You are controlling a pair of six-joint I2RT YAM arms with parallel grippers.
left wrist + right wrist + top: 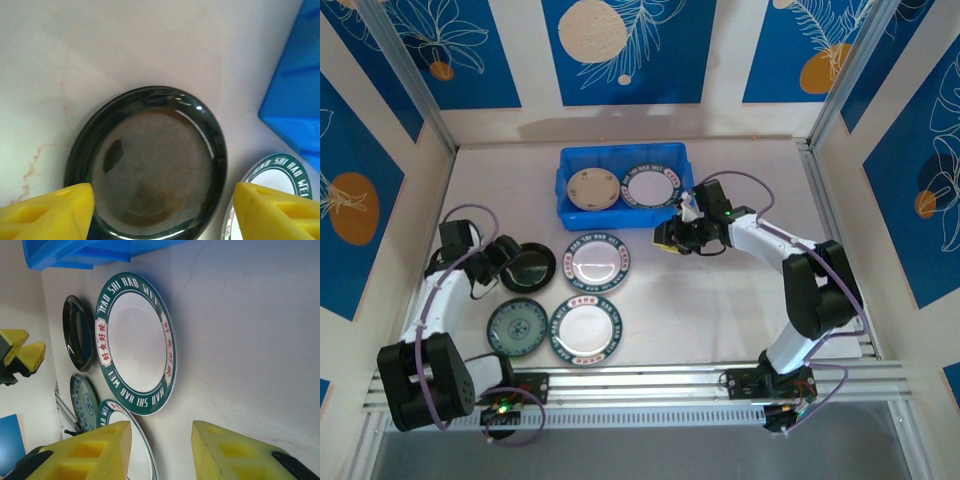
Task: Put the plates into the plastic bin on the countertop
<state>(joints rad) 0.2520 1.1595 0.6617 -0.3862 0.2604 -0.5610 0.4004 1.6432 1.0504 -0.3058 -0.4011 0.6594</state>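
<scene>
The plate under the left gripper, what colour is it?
Shiny black plate, best seen in the left wrist view.

We count six plates: three white with dark patterned rims (binned white plate (652, 187), upper white plate (598, 261), lower white plate (585, 330)), plus one black plate (528, 267), one green patterned plate (516, 327) and one tan plate (592, 188). That splits as two inside the one blue bin (610, 217) and four on the one tabletop (720, 310). We also tally two arms, left arm (430, 310) and right arm (810, 290), and two grippers, left gripper (164, 195) and right gripper (161, 427), each with two yellow fingers (50, 210).
</scene>
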